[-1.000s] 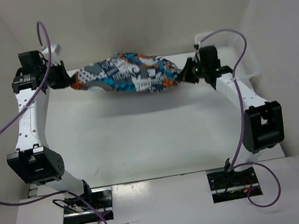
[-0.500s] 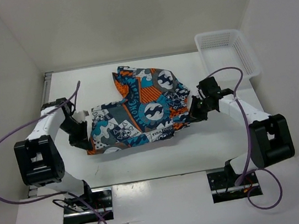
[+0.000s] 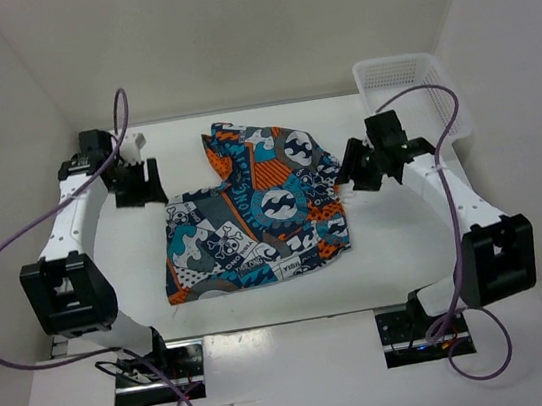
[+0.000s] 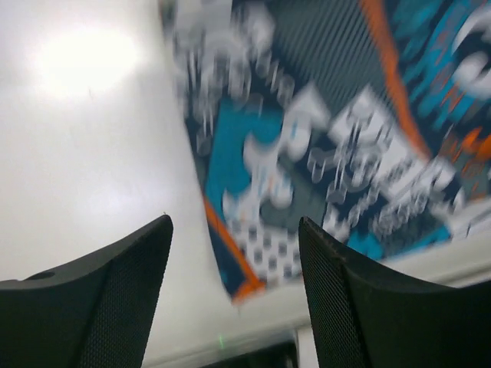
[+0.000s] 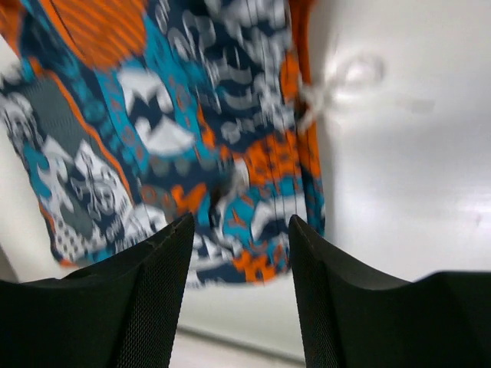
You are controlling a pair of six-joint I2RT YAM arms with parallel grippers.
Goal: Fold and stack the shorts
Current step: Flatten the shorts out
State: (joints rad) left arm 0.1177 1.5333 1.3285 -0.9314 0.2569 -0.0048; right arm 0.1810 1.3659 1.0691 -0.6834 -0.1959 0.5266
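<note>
Now the shorts lie spread on the table, no longer held; our left hand and right hand gape empty. Folding and stacking remain.

The left arm rises from its base at 7 o'clock, elbow folded at 8 o'clock, forearm reaching to the left gripper near 9 o'clock, jaws spread and empty. The right arm runs from 5 o'clock to the right gripper at 3 o'clock, jaws likewise parted, gripping nothing.
</note>
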